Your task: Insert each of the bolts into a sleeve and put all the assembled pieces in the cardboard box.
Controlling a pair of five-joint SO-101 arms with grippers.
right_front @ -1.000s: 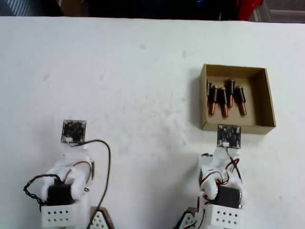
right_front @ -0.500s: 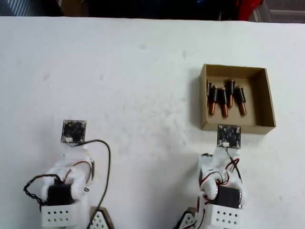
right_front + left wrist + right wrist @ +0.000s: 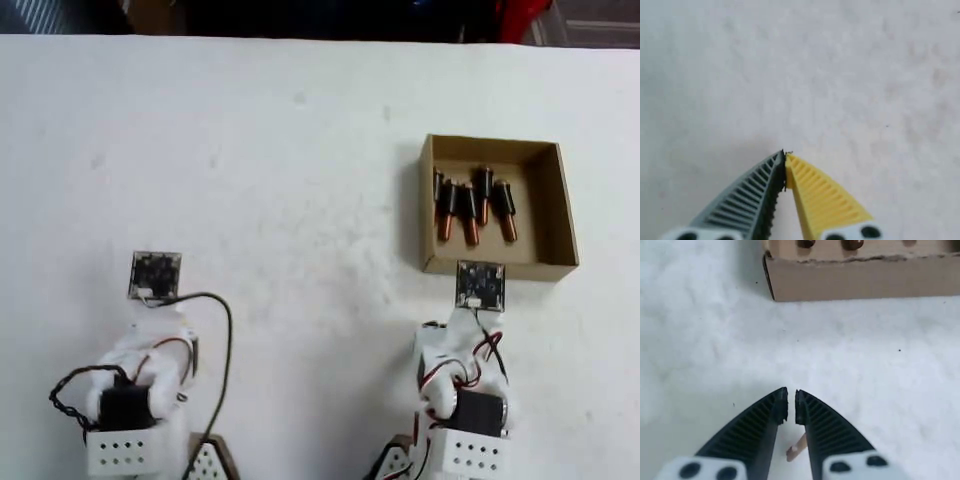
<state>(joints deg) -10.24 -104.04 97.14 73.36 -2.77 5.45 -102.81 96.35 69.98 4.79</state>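
Observation:
The cardboard box [image 3: 565,215] stands at the right of the table and holds several assembled pieces [image 3: 470,208], copper bolts in black sleeves, lying side by side. Its near wall [image 3: 860,277] faces my right gripper [image 3: 791,407], which is shut and empty a short way in front of it. The right arm [image 3: 465,390] is folded back just below the box. My left gripper [image 3: 785,162] is shut, with grey and yellow fingers touching at the tips above bare table. The left arm [image 3: 135,385] is folded back at the lower left.
The white table [image 3: 280,170] spreads wide to the left of and behind the box. A small tan stick-like piece [image 3: 796,449] shows beneath the right gripper's fingers. Dark clutter lines the table's far edge.

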